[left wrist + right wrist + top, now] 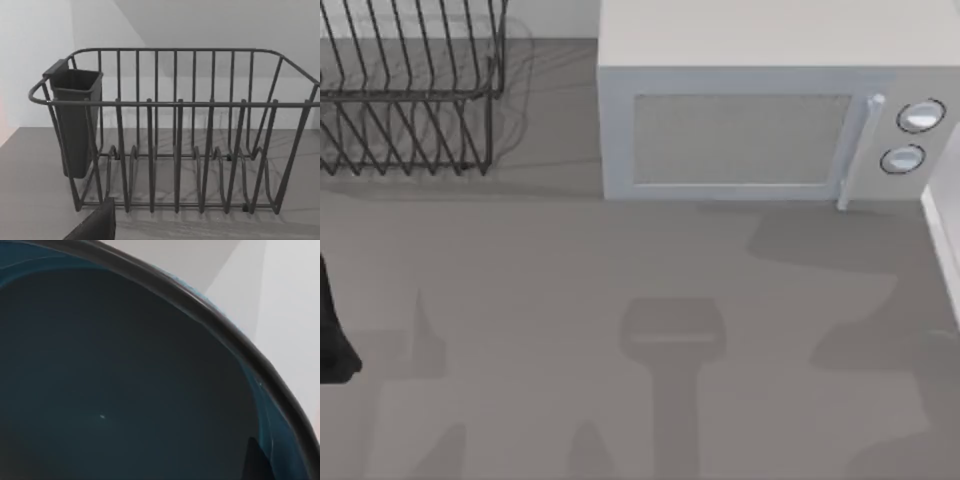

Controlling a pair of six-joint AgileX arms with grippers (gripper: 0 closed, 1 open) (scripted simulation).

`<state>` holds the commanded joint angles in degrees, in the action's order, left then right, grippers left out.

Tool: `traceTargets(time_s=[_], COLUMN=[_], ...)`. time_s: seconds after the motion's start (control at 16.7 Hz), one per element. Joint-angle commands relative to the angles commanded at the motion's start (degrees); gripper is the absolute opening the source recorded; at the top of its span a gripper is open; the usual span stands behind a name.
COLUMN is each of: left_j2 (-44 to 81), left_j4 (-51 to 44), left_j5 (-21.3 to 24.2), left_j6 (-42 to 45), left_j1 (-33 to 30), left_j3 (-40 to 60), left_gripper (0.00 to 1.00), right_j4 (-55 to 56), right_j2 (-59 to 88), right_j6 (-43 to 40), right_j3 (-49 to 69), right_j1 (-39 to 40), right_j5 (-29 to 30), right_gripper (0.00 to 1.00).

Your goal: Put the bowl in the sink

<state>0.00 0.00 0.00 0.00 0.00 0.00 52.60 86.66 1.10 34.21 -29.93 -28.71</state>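
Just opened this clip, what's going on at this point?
The right wrist view looks straight into the blue bowl from very close, so the right arm seems to be at or carrying it. From above, the counter holds a white microwave and a wire dish rack. The left arm sits at the left edge, its camera facing the rack.

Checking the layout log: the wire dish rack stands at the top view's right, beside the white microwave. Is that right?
Not quite. The wire dish rack stands at the top view's left, not its right; it is still beside the white microwave. The top view shows this.
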Motion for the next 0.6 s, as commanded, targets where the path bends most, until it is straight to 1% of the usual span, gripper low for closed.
traceTargets(time_s=[0.12,0.24,0.6], left_j2=[0.0,0.0,0.0], left_j4=[0.0,0.0,0.0], left_j5=[0.0,0.0,0.0], left_j6=[0.0,0.0,0.0], left_j1=[0.0,0.0,0.0], left_j3=[0.0,0.0,0.0], left_gripper=[1.00,1.00,1.00], right_j4=[3.3,8.9,34.9], right_j2=[3.2,8.6,29.7], right_j6=[0.0,0.0,-0.3], right_j3=[-0.3,-0.9,-4.1], right_j1=[-0.1,-0.3,-0.5], right_j5=[-0.1,-0.2,0.0], right_gripper=[0.00,0.00,0.00])
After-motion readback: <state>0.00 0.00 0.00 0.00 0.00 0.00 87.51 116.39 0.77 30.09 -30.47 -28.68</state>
